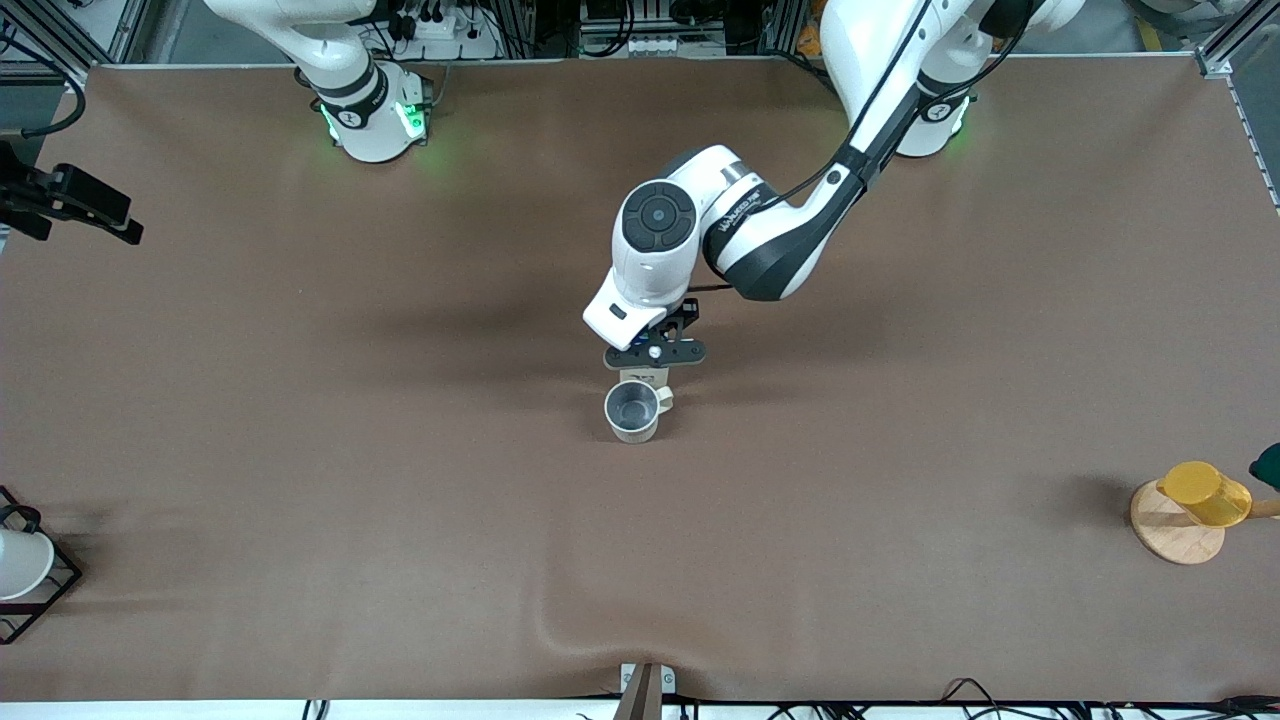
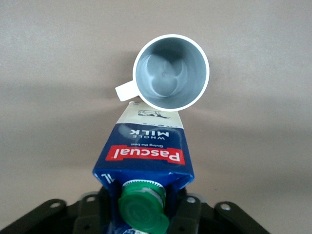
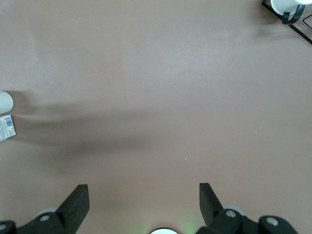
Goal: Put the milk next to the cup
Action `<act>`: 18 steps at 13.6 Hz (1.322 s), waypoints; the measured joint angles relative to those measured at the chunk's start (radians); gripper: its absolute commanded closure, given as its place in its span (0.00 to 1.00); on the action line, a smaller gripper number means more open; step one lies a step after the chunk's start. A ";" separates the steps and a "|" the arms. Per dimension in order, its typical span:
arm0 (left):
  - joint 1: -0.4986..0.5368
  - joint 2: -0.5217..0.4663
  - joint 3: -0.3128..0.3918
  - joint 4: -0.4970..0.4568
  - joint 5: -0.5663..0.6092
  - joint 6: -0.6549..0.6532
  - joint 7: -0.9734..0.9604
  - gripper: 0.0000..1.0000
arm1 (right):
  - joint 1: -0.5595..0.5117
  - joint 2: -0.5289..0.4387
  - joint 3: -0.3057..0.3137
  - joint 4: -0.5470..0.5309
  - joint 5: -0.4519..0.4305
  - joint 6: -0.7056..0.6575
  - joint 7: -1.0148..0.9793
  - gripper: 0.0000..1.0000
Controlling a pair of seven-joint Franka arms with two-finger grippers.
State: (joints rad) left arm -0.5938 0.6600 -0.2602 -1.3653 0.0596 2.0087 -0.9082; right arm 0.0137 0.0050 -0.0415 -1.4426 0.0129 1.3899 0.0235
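Observation:
The milk [image 2: 146,151], a dark blue carton with a green cap [image 2: 142,209] and red label band, is upright in my left gripper [image 2: 144,207]. The jaws are opening around its gabled top. In the front view the left gripper [image 1: 655,355] hides most of the milk [image 1: 645,378]. The cup [image 1: 632,410], a pale grey-white mug with a grey inside, stands at the table's middle, just nearer the front camera than the milk. The carton's base is right beside the cup [image 2: 170,73], by its handle. My right gripper [image 3: 141,202] is open and empty, waiting high near its own base.
A yellow cup [image 1: 1205,493] lies on a wooden disc [image 1: 1175,535] at the left arm's end. A white cup [image 1: 20,565] sits in a black wire rack [image 1: 50,590] at the right arm's end. The brown cloth has a ridge [image 1: 590,640] near the front edge.

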 measured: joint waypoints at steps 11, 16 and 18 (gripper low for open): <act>0.063 -0.126 0.013 0.048 0.002 -0.067 -0.010 0.00 | -0.001 0.000 0.008 -0.009 -0.017 0.023 -0.036 0.00; 0.303 -0.307 0.018 0.047 0.009 -0.251 0.065 0.00 | -0.001 0.000 0.012 -0.009 -0.017 0.036 -0.036 0.00; 0.396 -0.360 0.017 0.038 0.009 -0.300 0.161 0.00 | 0.000 0.000 0.013 -0.009 -0.017 0.044 -0.037 0.00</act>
State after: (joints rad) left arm -0.1979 0.3002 -0.2428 -1.3270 0.0690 1.7091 -0.7470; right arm 0.0137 0.0052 -0.0289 -1.4517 -0.0037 1.4343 -0.0134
